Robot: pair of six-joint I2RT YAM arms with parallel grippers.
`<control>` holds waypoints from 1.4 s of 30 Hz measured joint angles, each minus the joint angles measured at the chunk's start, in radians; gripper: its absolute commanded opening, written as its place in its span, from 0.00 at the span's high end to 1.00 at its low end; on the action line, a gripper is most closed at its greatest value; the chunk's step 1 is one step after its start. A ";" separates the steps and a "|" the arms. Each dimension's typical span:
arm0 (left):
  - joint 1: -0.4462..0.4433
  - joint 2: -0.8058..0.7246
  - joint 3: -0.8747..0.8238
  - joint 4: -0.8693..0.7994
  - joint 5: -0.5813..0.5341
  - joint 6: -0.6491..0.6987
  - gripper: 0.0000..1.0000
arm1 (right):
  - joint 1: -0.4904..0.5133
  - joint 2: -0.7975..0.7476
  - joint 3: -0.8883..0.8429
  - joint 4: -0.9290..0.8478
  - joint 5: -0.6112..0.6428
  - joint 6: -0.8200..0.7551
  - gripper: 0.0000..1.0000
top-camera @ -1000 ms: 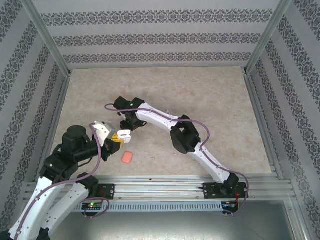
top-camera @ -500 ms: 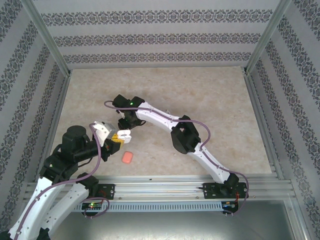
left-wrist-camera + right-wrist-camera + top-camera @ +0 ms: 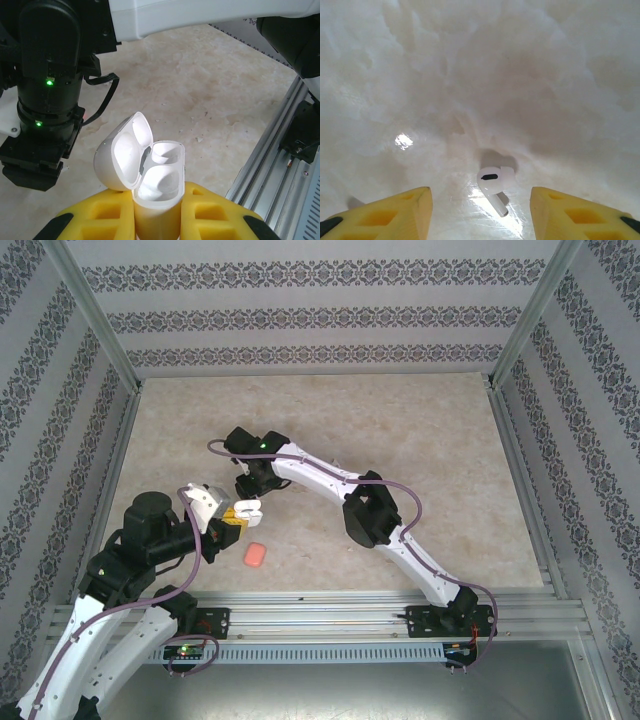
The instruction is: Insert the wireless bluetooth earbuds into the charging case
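The bottom of the white case (image 3: 159, 175) is hidden between the yellow fingers (image 3: 105, 215) of the left claw (image 3: 156, 212). The bottom edge of the picture cuts those fingers off. The two cups inside the case are all white, so I cannot tell if anything sits in them. From the right wrist, the bottom edge cuts off the fingers of the right claw (image 3: 480, 197) too. From above, the pink case (image 3: 255, 554) is too small to tell if it is open or closed. The left arm (image 3: 60, 670) runs off the bottom corner.
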 measured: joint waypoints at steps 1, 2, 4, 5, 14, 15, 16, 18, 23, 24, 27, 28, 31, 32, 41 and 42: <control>0.000 0.000 -0.001 0.000 0.000 0.000 1.00 | 0.000 0.000 0.008 -0.001 0.003 -0.003 0.46; 0.000 0.000 -0.002 0.000 0.000 0.000 1.00 | 0.000 0.001 0.013 0.000 0.004 -0.006 0.47; 0.000 0.000 -0.004 0.000 0.000 0.000 1.00 | 0.000 0.003 0.018 0.000 0.003 -0.007 0.47; 0.000 0.000 -0.005 0.000 0.000 0.000 1.00 | 0.000 0.008 0.023 -0.001 0.003 -0.007 0.48; 0.000 0.000 -0.006 0.000 0.000 0.000 1.00 | 0.000 0.065 0.027 -0.002 0.007 -0.007 0.51; 0.000 0.000 -0.006 0.000 0.000 0.000 1.00 | 0.000 0.065 0.027 -0.002 0.007 -0.007 0.51; 0.000 0.000 -0.006 0.000 0.000 0.000 1.00 | 0.000 0.065 0.029 -0.001 0.007 -0.007 0.52; 0.000 0.000 -0.007 0.000 0.000 0.000 1.00 | 0.000 0.065 0.029 -0.001 0.009 -0.007 0.53; 0.000 0.000 -0.007 0.000 0.000 0.000 1.00 | 0.000 0.066 0.029 -0.004 0.010 -0.011 0.58; 0.000 0.000 -0.007 0.000 0.000 0.000 1.00 | 0.000 0.066 0.029 -0.004 0.011 -0.011 0.58; 0.000 0.000 -0.007 0.000 0.000 0.000 1.00 | 0.000 0.067 0.029 -0.005 0.018 -0.011 0.60; 0.000 0.000 -0.007 0.000 0.000 0.000 1.00 | 0.000 0.067 0.029 -0.006 0.019 -0.011 0.61; 0.000 0.000 -0.008 0.000 0.000 0.000 1.00 | 0.001 0.067 0.029 -0.008 0.025 -0.010 0.63; 0.000 0.000 -0.009 0.000 0.000 0.000 1.00 | 0.001 0.067 0.029 -0.008 0.026 -0.010 0.64; 0.000 -0.001 -0.030 0.001 0.000 -0.001 1.00 | 0.001 0.067 0.029 -0.018 0.049 0.025 0.74; 0.000 -0.002 -0.032 0.001 0.000 -0.001 1.00 | 0.002 0.067 0.029 -0.019 0.052 0.031 0.74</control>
